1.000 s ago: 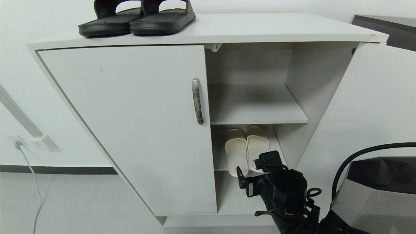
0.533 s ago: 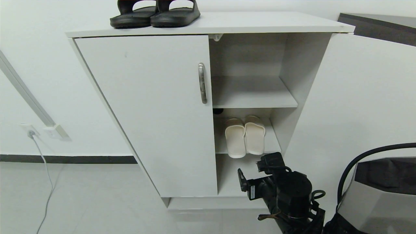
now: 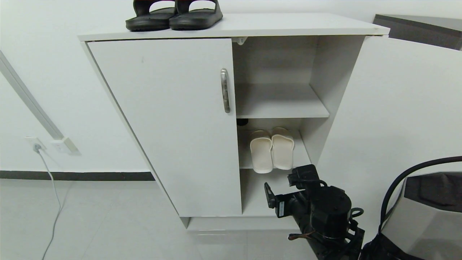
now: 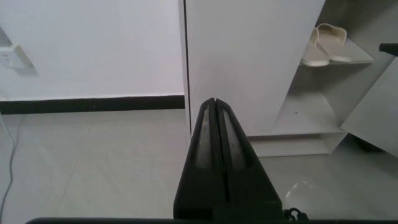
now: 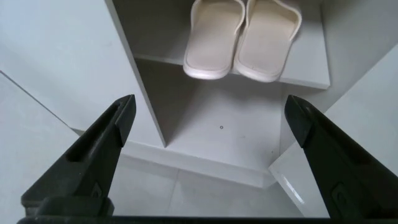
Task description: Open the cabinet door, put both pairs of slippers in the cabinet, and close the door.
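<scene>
A white cabinet [image 3: 288, 23] stands with its right door [image 3: 397, 108] swung open and its left door [image 3: 162, 119] closed. A black pair of slippers [image 3: 173, 16] sits on the cabinet top at the left. A cream pair of slippers [image 3: 271, 150] lies side by side on the middle shelf, toes inward [image 5: 242, 37]. My right gripper [image 3: 285, 187] hangs open and empty in front of the bottom compartment, below the cream pair [image 5: 209, 106]. My left gripper [image 4: 214, 109] is shut on nothing, low over the floor left of the cabinet.
The upper shelf [image 3: 278, 103] and the bottom compartment [image 3: 256, 202] hold nothing. A metal handle [image 3: 225, 90] runs down the closed door's edge. A wall socket with a cable [image 3: 36, 148] is at the left, above bare floor [image 3: 90, 224].
The head view has pulled back from the cabinet. My right gripper, open throughout, has come away from the cream slippers and now sits lower than them.
</scene>
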Available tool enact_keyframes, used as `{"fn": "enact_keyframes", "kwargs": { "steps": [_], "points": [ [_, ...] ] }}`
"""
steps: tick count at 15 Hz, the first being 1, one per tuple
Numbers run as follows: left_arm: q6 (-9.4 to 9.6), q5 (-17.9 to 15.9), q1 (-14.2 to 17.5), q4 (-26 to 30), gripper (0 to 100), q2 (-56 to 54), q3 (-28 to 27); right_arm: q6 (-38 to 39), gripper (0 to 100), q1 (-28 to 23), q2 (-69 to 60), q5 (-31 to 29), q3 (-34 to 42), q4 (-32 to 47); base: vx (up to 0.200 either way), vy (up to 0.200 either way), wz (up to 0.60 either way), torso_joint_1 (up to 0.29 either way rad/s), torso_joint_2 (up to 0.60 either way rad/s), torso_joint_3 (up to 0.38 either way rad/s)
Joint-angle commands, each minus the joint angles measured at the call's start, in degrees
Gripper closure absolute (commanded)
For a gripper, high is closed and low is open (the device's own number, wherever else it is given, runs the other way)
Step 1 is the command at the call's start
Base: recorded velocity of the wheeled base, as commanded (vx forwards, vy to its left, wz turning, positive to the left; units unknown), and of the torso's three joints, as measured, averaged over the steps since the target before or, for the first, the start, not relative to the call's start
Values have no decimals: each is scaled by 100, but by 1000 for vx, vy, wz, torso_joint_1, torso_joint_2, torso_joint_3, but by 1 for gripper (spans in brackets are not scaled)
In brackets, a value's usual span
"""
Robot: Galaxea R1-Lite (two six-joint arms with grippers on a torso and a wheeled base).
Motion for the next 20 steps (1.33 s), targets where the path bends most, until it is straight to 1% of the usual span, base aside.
{"fn": "enact_keyframes", "kwargs": {
  "steps": [1, 4, 13, 18, 20],
  "points": [
    [2, 0, 0, -1, 100, 14, 0, 1, 0, 1, -42, 10, 7, 4, 0, 0, 0, 0, 0, 0],
    [-7, 0, 0, -1, 100, 5, 0, 1, 0, 10, -51, 10, 7, 4, 0, 0, 0, -1, 1, 30],
    [2, 9, 0, -1, 100, 5, 0, 1, 0, 10, -42, 28, 86, -14, 0, 0, 0, 3, 1, 175],
    [-7, 9, 0, -1, 100, 14, 0, 1, 0, 10, -51, 28, 69, -23, 0, 0, 0, 1, 1, 14],
    [-16, 9, 0, -1, 100, 5, 0, 1, 0, 10, -59, 28, 51, -32, 0, 200, 0, 2, 7, 10]
  ]
}}
